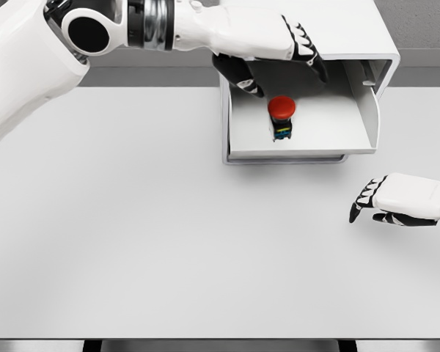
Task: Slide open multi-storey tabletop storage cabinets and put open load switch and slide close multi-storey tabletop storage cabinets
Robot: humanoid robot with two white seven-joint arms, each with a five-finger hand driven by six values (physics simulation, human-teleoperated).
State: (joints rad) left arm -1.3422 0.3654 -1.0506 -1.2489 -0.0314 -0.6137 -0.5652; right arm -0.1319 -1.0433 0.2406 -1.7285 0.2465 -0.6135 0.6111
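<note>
A white tabletop storage cabinet (367, 29) stands at the back of the table, with its drawer (308, 136) slid out toward me. Inside the drawer sits the load switch (281, 117), a red round button on a dark body with blue and green marks. My left hand (279, 62) reaches over the drawer's back part, above and just behind the switch, fingers spread and holding nothing. My right hand (385, 202) hovers low over the table to the front right of the drawer, its fingers relaxed and empty.
The white table (132, 220) spreads wide in front of the cabinet. My left arm (95, 33) crosses the upper left of the view. The table's front edge runs along the bottom.
</note>
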